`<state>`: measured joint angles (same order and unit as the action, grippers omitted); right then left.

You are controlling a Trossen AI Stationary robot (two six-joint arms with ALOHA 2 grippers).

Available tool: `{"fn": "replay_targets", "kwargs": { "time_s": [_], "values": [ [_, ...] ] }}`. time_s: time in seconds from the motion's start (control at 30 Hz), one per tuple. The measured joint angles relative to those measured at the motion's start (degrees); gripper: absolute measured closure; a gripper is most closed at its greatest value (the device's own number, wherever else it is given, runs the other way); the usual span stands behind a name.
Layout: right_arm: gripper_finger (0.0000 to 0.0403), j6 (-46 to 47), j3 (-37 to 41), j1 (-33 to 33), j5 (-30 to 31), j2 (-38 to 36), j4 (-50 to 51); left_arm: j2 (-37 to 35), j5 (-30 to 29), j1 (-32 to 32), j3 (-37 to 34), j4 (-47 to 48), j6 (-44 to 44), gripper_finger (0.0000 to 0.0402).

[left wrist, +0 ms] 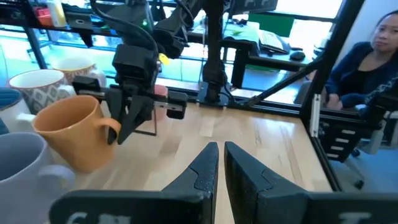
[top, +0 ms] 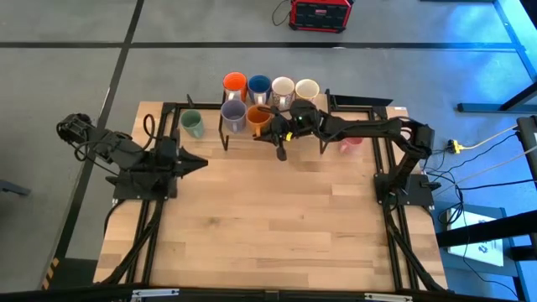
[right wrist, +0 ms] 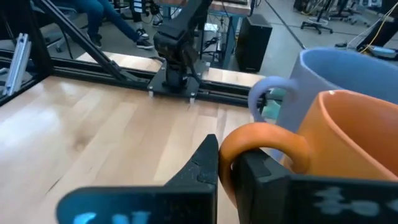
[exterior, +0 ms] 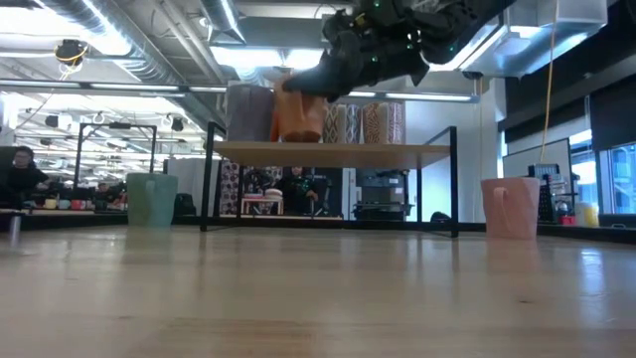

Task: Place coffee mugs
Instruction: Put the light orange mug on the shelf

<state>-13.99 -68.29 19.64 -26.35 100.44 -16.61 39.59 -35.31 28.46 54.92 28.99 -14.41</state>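
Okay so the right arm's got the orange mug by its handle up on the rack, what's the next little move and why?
Probably open the fingers and back straight away. The right gripper pinches the handle of the amber mug, which already seems to sit upright on the rack shelf beside the lavender mug. The left gripper waits shut, well clear.

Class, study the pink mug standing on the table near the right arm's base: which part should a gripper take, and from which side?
Judging by its pose, take the pink mug by its rim wall from above. It stands upright, mouth open upward, away from the shelf. Its handle is clearly visible, but the rim is the safer bet.
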Motion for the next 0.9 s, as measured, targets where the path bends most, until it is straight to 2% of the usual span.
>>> {"fn": "replay_targets", "kwargs": {
  "time_s": [0.43,0.9],
  "values": [
    [0.0392,-1.28,-0.04,1.07,-0.22,1.17,-0.44,0.09,-0.04,-0.05,0.00,-0.10,-0.27,0.0381],
    [0.0352,1.08,-0.09,0.97,0.95,1.09,3.96,0.09,2.74,-0.05,0.00,-0.11,-0.40,0.0381]
  ]
}}
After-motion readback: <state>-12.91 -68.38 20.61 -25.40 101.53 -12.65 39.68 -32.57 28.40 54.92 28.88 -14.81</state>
